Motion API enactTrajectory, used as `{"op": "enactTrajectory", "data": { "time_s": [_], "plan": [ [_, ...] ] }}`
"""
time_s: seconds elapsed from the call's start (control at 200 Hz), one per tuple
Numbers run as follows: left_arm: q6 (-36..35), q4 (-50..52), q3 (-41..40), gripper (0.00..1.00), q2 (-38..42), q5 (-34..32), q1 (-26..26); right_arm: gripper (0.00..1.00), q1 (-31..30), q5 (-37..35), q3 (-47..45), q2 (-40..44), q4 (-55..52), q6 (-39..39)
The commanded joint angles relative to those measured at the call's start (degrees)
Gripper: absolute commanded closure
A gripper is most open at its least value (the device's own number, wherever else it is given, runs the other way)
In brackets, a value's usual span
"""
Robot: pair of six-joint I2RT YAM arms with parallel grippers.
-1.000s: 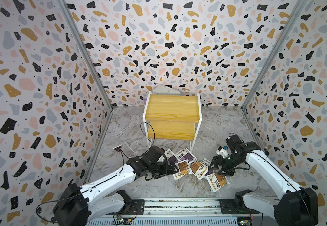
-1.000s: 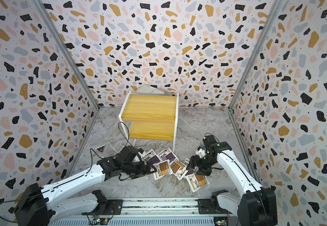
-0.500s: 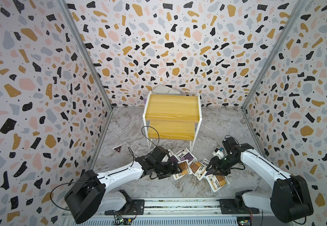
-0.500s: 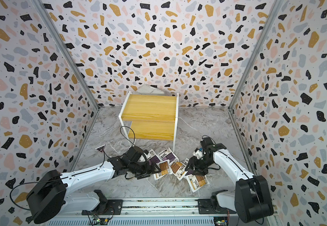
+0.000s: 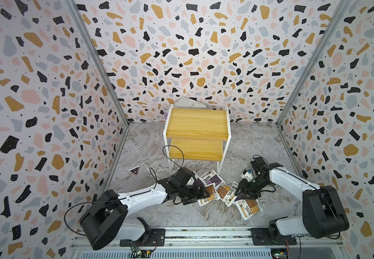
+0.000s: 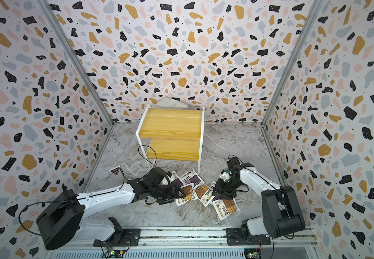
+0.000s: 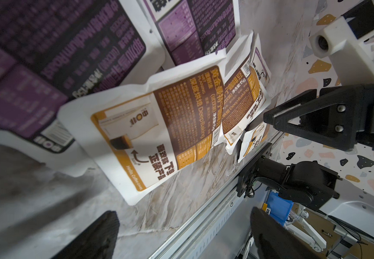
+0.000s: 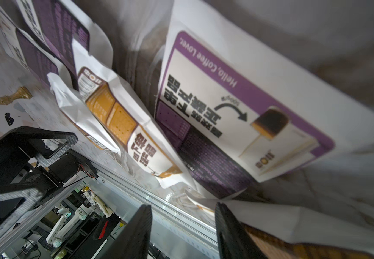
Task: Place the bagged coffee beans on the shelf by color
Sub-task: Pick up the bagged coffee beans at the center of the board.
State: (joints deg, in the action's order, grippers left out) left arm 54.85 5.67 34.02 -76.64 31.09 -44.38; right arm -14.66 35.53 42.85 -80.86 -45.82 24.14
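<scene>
The left gripper (image 7: 183,224) is spread wide with nothing in it, its tips near a brown-orange pouch (image 7: 159,125). The right gripper (image 8: 182,210) shows a narrower gap, nothing between the fingers, just beside a purple pouch (image 8: 237,112). In both top views the bagged coffee beans (image 5: 224,190) lie overlapping on the marble floor (image 5: 204,215), at six o'clock from the shelf (image 5: 197,123). The left gripper is at their nine, the right at three.

Overlapping coffee pouches (image 5: 211,178) before yellow shelf (image 5: 197,121)
</scene>
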Motion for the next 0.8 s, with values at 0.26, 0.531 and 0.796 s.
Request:
{"op": "enactTrajectory", "data": {
  "time_s": [0.26, 0.531, 0.796],
  "plan": [
    [-0.2, -2.2, 1.0, 0.04, -1.1, 1.4, -0.2, 0.57, -0.3, 1.0, 1.3, -2.6, 4.2, 0.4],
    [-0.5, -2.3, 1.4, 0.04, -1.9, 2.0, -0.1, 0.71, -0.3, 1.4, 1.2, -3.3, 5.7, 0.9],
    [-0.9, -2.1, 2.2, 0.04, -3.0, 2.6, -0.1, 1.0, -0.3, 0.8, 1.2, -1.8, 5.0, 0.9]
  ]
}}
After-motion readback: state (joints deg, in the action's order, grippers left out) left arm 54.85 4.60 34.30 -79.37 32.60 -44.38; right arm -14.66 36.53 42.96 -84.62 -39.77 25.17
